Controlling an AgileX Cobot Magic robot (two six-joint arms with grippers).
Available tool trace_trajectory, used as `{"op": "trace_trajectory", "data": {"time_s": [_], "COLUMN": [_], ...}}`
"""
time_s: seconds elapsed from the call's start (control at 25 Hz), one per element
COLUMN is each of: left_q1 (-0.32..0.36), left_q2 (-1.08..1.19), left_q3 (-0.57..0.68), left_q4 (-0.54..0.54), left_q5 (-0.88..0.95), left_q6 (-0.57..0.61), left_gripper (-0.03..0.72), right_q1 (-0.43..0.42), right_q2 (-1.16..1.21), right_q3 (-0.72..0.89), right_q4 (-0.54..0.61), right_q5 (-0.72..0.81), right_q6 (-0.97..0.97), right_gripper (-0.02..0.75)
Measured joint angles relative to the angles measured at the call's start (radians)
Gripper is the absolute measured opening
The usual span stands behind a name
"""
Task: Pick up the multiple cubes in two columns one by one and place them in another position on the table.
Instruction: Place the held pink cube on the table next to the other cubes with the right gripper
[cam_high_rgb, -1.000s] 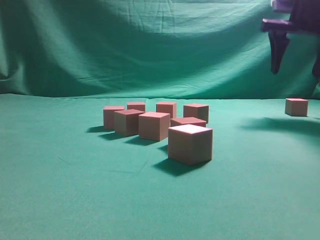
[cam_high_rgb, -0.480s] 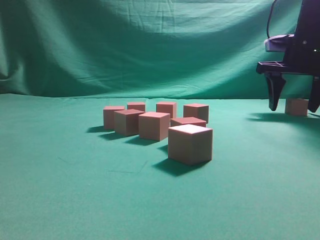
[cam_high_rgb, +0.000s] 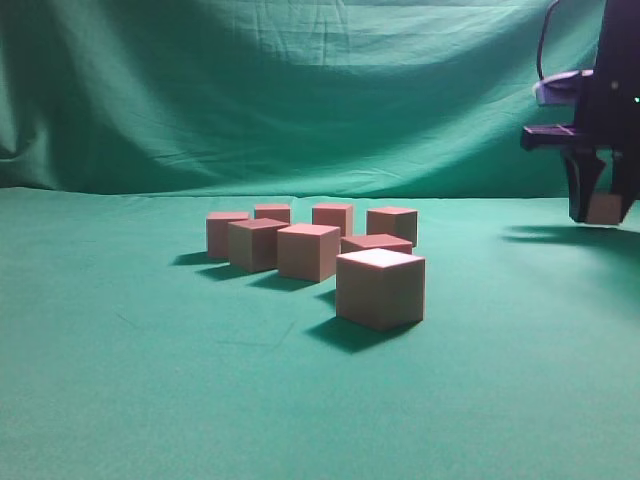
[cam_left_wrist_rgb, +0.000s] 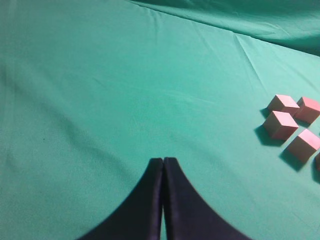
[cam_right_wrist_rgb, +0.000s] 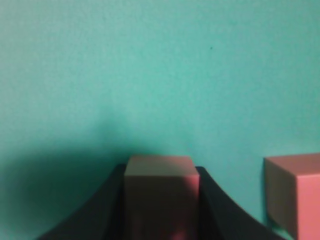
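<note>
Several pinkish-red cubes stand in a cluster mid-table, the nearest one largest in the exterior view. At the far right a lone cube sits between the dark fingers of my right gripper, low over the table. In the right wrist view that cube fills the gap, and both fingers of the right gripper press its sides. My left gripper is shut with nothing in it, hovering over bare cloth. Part of the cluster lies to its right.
Another cube stands just right of the gripped one in the right wrist view. A wrinkled green backdrop hangs behind the table. The left arm does not show in the exterior view.
The right gripper came down from high at the right over the lone cube. Its fingers then closed in from wide apart onto the cube's sides. The cluster has not moved.
</note>
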Motion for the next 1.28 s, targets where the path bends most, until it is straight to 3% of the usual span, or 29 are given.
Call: {"op": "trace_trajectory", "data": {"time_s": [0.48,0.8,1.04,1.28], "left_q1": [0.000,0.000,0.000,0.000], "left_q2": [0.000,0.000,0.000,0.000], "left_q3": [0.000,0.000,0.000,0.000], "left_q4": [0.000,0.000,0.000,0.000], "left_q5": [0.000,0.000,0.000,0.000], "left_q6": [0.000,0.000,0.000,0.000], "left_gripper": [0.000,0.000,0.000,0.000], "right_q1": [0.000,0.036,0.147,0.458], "right_q2": [-0.205,-0.462,-0.672,-0.788], "right_q3": [-0.231,-0.154,0.036,0.256], "right_q4": [0.227,0.253,0.254,0.257], "right_q5": [0.304,0.317,0.325,0.329], "right_q6": [-0.033,-0.037,-0.044,-0.085], "right_gripper": [0.265,0.265,0.265,0.265]}}
